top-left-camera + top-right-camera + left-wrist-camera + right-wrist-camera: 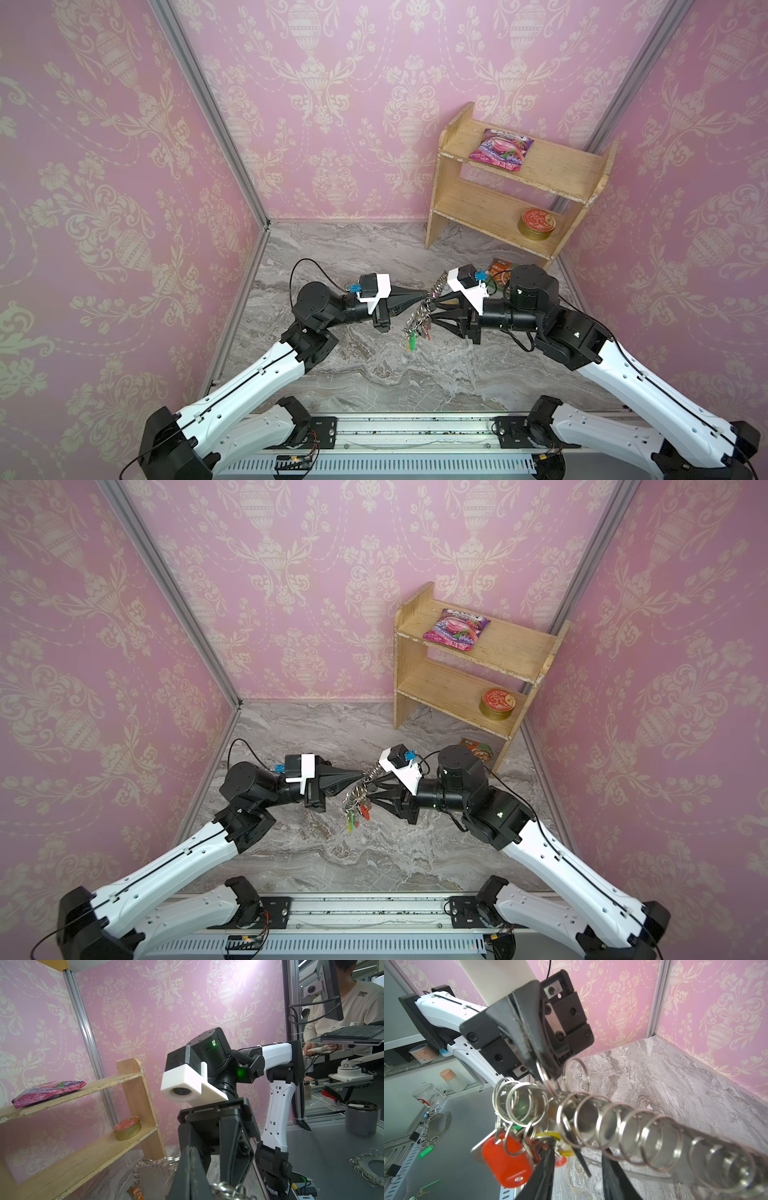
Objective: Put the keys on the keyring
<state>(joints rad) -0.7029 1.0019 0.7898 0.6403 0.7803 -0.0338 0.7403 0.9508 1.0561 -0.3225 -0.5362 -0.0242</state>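
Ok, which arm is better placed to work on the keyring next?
Probably right. The left gripper is shut on the keyring, holding it up; the right gripper is open, beside the hanging tags.

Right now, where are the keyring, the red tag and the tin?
keyring [609, 1124]: right wrist view, on its flat silvery plate, seen through the rings.
red tag [506, 1159]: right wrist view, middle of its plastic face.
tin [537, 224]: a top view, on its red lid.

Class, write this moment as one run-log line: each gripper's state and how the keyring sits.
left gripper: shut on keyring | right gripper: jaws apart, at keyring | keyring: hanging, coloured tags lowest
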